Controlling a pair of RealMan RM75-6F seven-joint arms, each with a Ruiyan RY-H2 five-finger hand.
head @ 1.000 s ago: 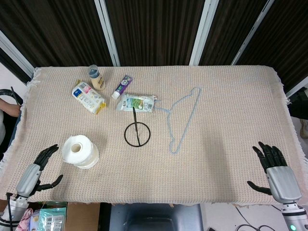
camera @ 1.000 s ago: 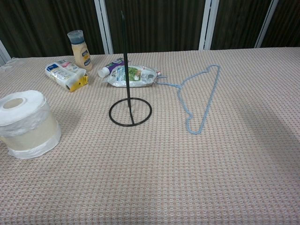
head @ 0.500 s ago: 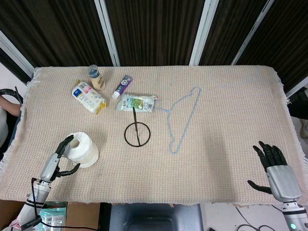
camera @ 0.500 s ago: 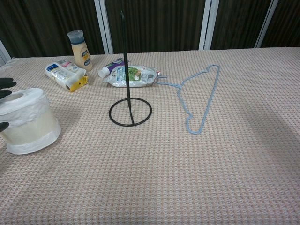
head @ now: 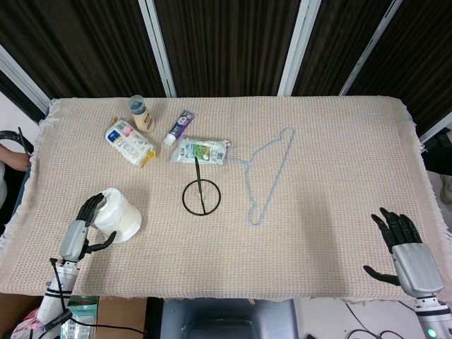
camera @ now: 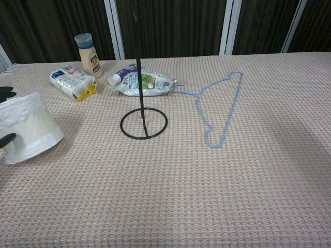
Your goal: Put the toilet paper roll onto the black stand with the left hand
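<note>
The white toilet paper roll [head: 120, 214] [camera: 28, 126] is at the table's front left, tipped toward my left hand [head: 79, 229]. That hand grips the roll from its left side, with dark fingers [camera: 6, 93] over the top and the thumb low on the near side. The black stand [head: 201, 196] [camera: 144, 124] is a ring base with an upright thin rod. It is at mid-table, to the right of the roll and apart from it. My right hand [head: 404, 248] lies open at the front right edge, holding nothing.
A light blue wire hanger [head: 267, 173] [camera: 222, 106] lies right of the stand. Behind the stand lie a green-white pouch [head: 201, 150], a white-capped purple tube [head: 179, 127], a lotion bottle [head: 142, 114] and a white-yellow packet [head: 130, 143]. The table's front edge runs just under both hands.
My left hand has come in from the front-left corner and closed around the roll. The roll has shifted slightly left and now leans over. The right hand has stayed still.
</note>
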